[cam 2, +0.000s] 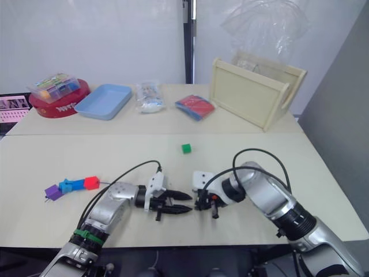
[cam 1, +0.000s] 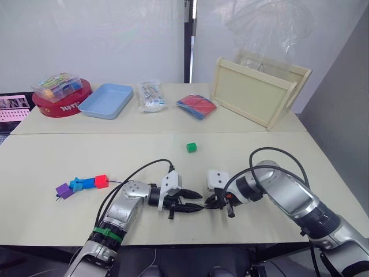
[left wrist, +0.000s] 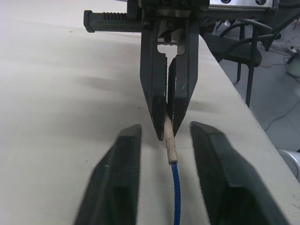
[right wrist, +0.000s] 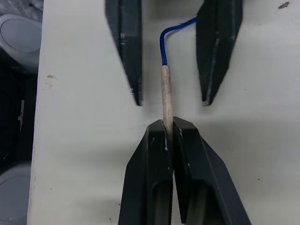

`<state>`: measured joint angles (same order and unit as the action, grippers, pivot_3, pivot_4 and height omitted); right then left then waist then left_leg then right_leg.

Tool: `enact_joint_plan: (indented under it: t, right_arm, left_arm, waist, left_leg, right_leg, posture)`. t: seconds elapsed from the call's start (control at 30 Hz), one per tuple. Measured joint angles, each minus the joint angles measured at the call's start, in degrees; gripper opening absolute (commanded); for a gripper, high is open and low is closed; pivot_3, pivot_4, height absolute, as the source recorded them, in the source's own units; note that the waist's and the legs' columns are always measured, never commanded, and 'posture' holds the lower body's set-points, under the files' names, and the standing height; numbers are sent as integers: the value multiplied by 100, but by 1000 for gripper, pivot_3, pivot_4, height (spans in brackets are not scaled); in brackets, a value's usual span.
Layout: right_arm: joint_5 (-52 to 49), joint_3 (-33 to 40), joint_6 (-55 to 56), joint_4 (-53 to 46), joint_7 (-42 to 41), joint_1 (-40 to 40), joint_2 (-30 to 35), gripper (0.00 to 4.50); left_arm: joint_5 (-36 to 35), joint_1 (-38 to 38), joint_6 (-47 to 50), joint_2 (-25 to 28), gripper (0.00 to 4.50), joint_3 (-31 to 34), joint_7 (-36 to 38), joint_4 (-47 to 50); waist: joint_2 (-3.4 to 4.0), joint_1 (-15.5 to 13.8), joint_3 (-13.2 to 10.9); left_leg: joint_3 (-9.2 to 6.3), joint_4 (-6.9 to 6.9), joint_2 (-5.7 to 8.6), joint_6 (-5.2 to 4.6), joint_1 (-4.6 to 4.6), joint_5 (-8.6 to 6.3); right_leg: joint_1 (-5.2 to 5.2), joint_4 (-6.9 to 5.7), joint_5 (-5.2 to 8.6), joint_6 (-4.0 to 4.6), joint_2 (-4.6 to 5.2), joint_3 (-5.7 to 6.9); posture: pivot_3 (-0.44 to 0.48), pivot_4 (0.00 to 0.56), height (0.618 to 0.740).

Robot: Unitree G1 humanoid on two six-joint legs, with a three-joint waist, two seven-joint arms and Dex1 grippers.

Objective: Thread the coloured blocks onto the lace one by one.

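Right pincer pinches the lace by its stiff tip; left pincer spread; cord looks limp, so hold the tip.

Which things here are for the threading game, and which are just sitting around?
For the game:
- lace, tip pinched by right gripper
- left gripper, open
- green block
- threaded blocks

Just lying about:
- blue tray
- wooden crate
- clear box
- red-and-blue packet
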<state>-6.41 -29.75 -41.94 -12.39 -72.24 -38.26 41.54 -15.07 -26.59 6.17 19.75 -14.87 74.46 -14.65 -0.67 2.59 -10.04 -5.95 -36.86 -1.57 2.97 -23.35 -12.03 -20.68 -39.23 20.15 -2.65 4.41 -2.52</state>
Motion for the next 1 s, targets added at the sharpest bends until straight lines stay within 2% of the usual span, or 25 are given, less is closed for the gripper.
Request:
enact_joint_plan:
  t: [0.07, 0.47, 0.67, 1.0]
  right_arm:
    - [2, 0, 0, 0, 6, 0, 4, 0]
    - [-6, 0, -13, 3, 24, 0, 4, 0]
    - [-49, 0, -57, 3, 22, 0, 9, 0]
    - [-53, 0, -97, 3, 28, 0, 9, 0]
  left_arm:
    - [0, 0, -3, 3, 63, 0, 9, -31]
    - [3, -1, -44, 1, 19, -1, 18, -42]
    - [3, -1, -48, 42, 1939, -10, 107, -42]
    - [52, -1, -57, 41, 1939, -11, 89, -43]
  waist:
    - [0, 0, 0]
    - [0, -1, 0]
    - [0, -1, 0]
    - [0, -2, 0]
  left_leg:
    - [0, 0, 0, 0, 0, 0]
    - [0, 0, 0, 0, 0, 0]
    - [0, 0, 0, 0, 0, 0]
    - [0, 0, 0, 0, 0, 0]
  right_leg:
    - [0, 1, 0, 0, 0, 0]
    - [0, 1, 0, 0, 0, 0]
    - [0, 1, 0, 0, 0, 0]
    - [0, 1, 0, 0, 0, 0]
  posture:
    - [0, 150, 740]
    - [0, 150, 740]
    - [0, 150, 740]
    - [0, 150, 740]
